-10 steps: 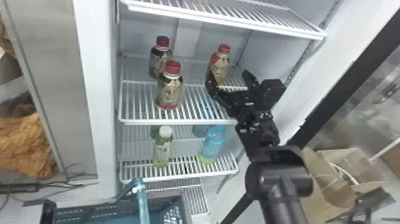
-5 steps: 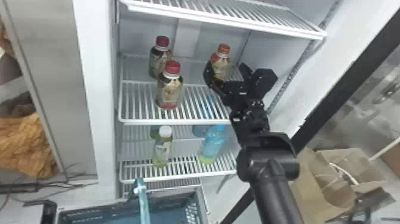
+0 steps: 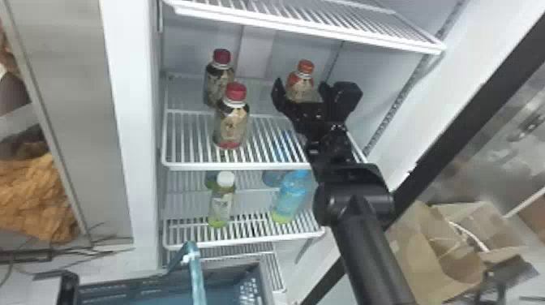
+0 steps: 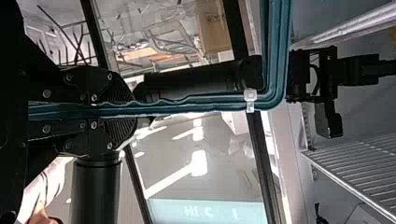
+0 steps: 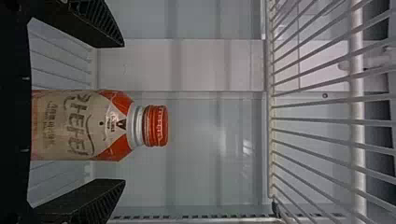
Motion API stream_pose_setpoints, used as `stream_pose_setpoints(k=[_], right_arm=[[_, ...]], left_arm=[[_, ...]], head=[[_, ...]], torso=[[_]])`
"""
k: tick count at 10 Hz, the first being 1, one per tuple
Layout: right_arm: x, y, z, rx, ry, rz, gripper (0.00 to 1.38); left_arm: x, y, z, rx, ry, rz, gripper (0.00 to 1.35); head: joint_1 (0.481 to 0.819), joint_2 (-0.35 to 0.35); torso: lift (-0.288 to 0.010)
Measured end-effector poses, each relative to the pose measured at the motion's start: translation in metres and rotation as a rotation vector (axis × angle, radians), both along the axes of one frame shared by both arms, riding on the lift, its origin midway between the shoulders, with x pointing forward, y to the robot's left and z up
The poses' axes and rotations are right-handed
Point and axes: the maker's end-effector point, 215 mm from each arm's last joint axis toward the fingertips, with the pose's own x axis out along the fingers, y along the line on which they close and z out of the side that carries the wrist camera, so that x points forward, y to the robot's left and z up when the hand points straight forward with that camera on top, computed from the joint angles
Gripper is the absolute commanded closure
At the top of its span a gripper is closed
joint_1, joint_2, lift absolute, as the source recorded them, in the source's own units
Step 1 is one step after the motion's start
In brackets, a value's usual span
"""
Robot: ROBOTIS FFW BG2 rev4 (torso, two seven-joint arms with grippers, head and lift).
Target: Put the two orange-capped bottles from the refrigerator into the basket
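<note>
- The left claw [image 4: 100, 112] is closed on the handle [image 4: 187, 105] of the basket [image 3: 121, 284], its two fingers pressed to opposite sides of the bar; the left wrist view gives this grip, while the head view gives the basket's rim and blue inside, low in front of the refrigerator [image 3: 125, 121].
- Right of the basket and higher, two dark-red-capped bottles [image 3: 231, 121] stand upright on a wire shelf [image 3: 190, 138], one behind the other.
- Farther right, at the level of that pair, the orange-capped bottle [image 3: 300, 83] is upright in the refrigerator, long axis vertical, cap pointing to the shelf above [image 3: 304, 28]. Its lettered label faces the right wrist camera.
- The right claw [image 3: 301, 90] is wide open around this bottle, one finger on either side, holding nothing. In the head view the claw hides the bottle's base and its footing on the shelf; the right wrist view makes plain the gap between bottle and each finger [image 5: 88, 200], and how the neck and cap rise past the fingertips.
</note>
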Motion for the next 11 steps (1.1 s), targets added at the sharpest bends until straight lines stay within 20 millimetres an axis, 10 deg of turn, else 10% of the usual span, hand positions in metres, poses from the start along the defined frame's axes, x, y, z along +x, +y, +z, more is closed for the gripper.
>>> stream_pose_setpoints(k=[4,6,11], right_arm=[[0.019,-0.002,-0.007,-0.001,0.028,-0.016,0.12],[0.030,0.002,-0.006,-0.008,0.039,-0.008,0.67],[0.027,0.005,-0.010,0.004,0.041,0.002,0.73]], left_arm=[[0.000,-0.001,0.000,0.000,0.001,0.000,1.20],[0.000,-0.001,0.000,-0.001,0.000,-0.002,1.20],[0.000,0.000,0.000,-0.006,0.006,0.001,1.20]], head=[[0.695,-0.350],[0.695,-0.350],[0.695,-0.350]], torso=[[-0.040],[-0.040],[-0.040]])
